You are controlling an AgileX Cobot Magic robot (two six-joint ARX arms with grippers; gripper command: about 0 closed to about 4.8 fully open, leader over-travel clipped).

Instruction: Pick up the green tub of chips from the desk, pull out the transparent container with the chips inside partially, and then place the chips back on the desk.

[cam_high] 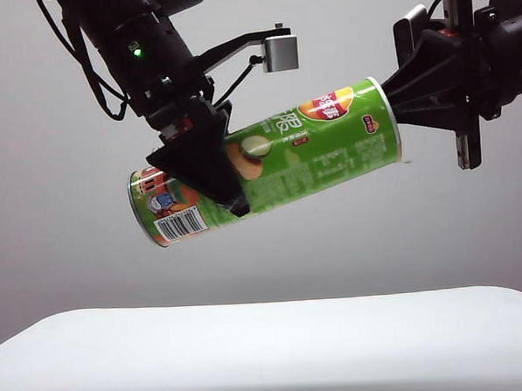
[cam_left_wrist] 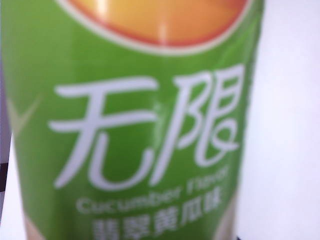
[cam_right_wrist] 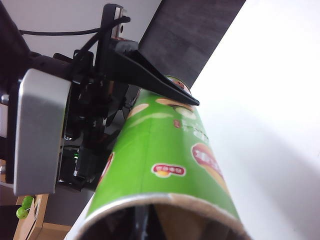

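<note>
Left gripper [cam_high: 209, 167] clamped around green tub of chips [cam_high: 268, 160], held tilted above desk [cam_high: 269, 353]. Right gripper [cam_high: 394, 96] at tub's 2 o'clock end, jaws together.

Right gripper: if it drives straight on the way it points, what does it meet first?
The right gripper points into the open end of the tub, which the left gripper holds above the desk. It would meet the tub's inside first; what's there isn't visible.
</note>
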